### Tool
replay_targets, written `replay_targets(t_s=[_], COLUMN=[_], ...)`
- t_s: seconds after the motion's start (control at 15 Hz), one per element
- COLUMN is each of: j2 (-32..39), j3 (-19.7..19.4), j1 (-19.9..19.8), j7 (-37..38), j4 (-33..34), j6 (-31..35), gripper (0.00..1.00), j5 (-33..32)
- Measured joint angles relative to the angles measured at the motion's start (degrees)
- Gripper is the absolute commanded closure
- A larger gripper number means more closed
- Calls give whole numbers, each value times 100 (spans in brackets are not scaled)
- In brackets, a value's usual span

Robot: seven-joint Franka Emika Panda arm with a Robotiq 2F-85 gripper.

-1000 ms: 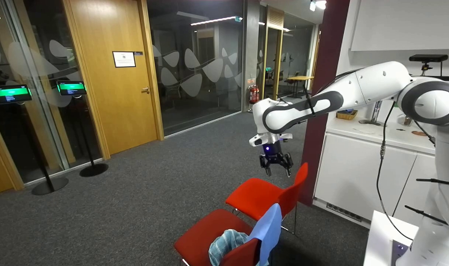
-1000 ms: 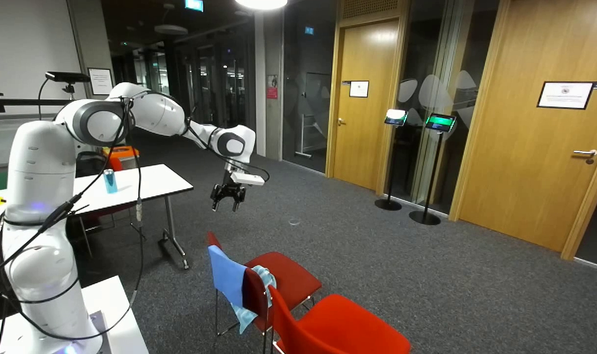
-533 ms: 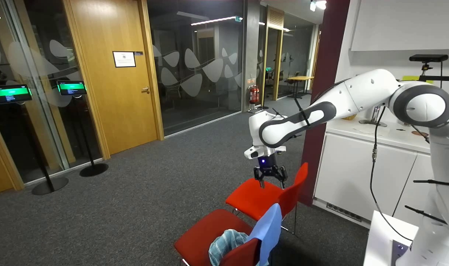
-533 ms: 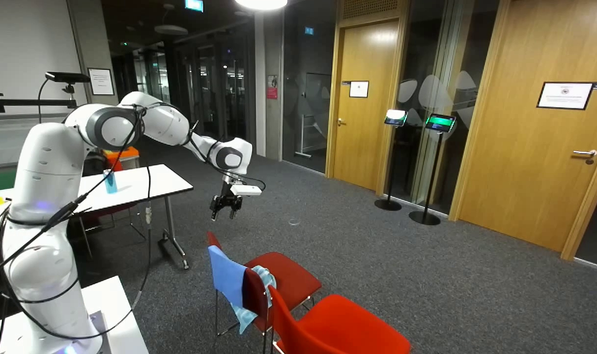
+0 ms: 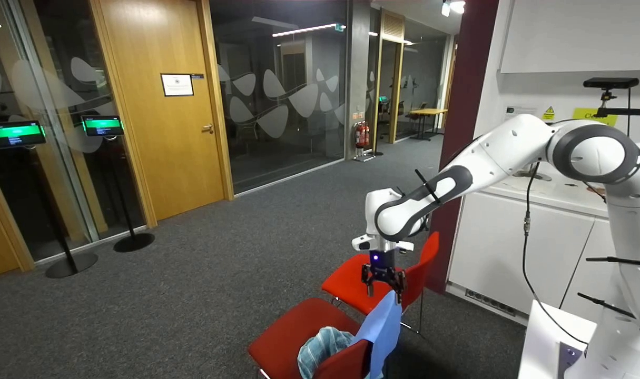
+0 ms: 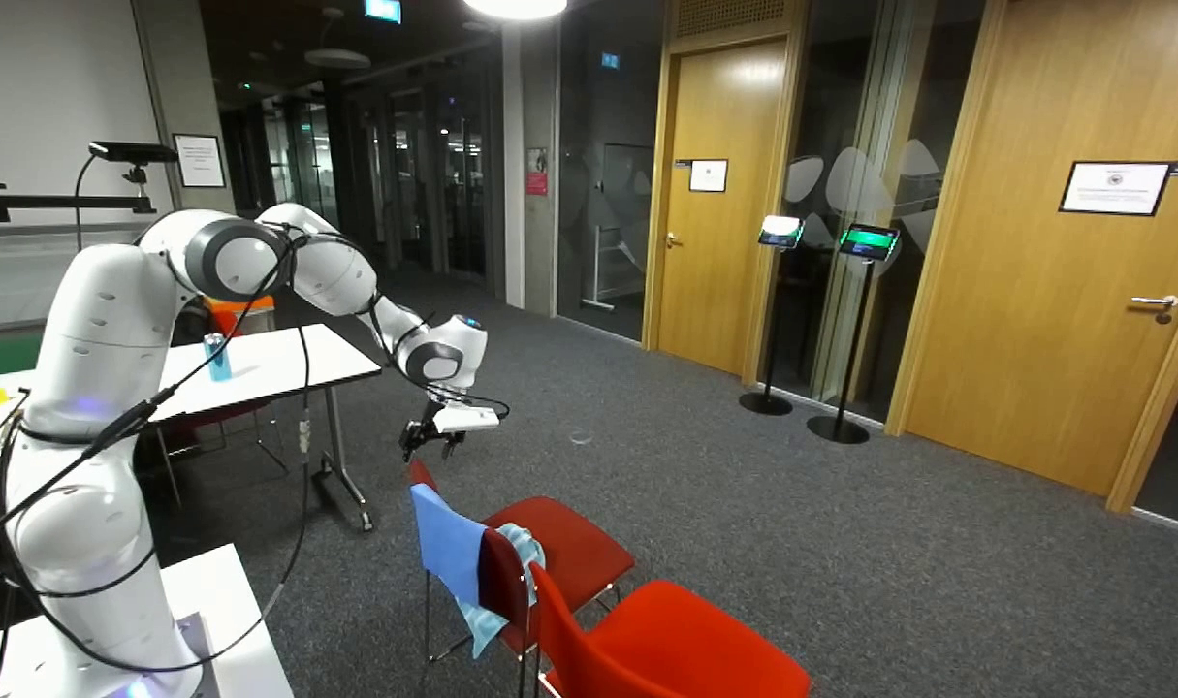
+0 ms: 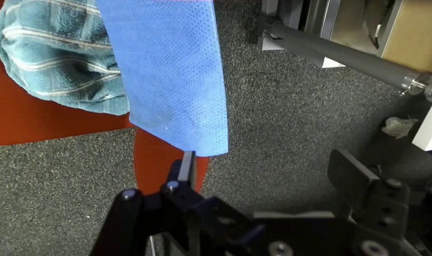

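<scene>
- The pincer point(image 5: 384, 296) points downward; in the wrist view its two fingers point(image 7: 186, 167) stand wide apart, and it holds nothing.
- The blue cloth point(image 7: 169, 78) is the thing nearest to it; one finger appears just beside the edge of this cloth, but whether they touch, I cannot tell.
- The blue cloth hangs over the back of the dark chair point(image 5: 298, 319).
- On the seat of the same chair lies the towel point(image 7: 59, 57), which is striped and bunched up.
- The red chair point(image 5: 346, 280) stands just beside the dark chair.
- The arm point(image 5: 501, 150) is white and bent, with the pincer at its end.
- Farther away, in an exterior view, the desk point(image 6: 288, 359) carries a can point(image 6: 217, 358).
- In both exterior views, two screens point(image 5: 16, 134) stand near a wooden door point(image 5: 159, 147).
</scene>
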Motion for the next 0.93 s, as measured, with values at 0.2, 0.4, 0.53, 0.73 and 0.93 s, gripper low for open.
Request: replay_targets(t_s=[0.2,0.4,0.53,0.73,0.93], j2=[14,60,103,128,127], j3=[93,163,167,114,0], j1=[-17,-19,0,21,49], j7=[0,92,551,1620,2720], j4=[-461,-833,-980,-1074,-1073], j6=[489,836,1129,1579,1669], gripper=[0,0,0,0,0], j5=[244,338,289,-81,-779])
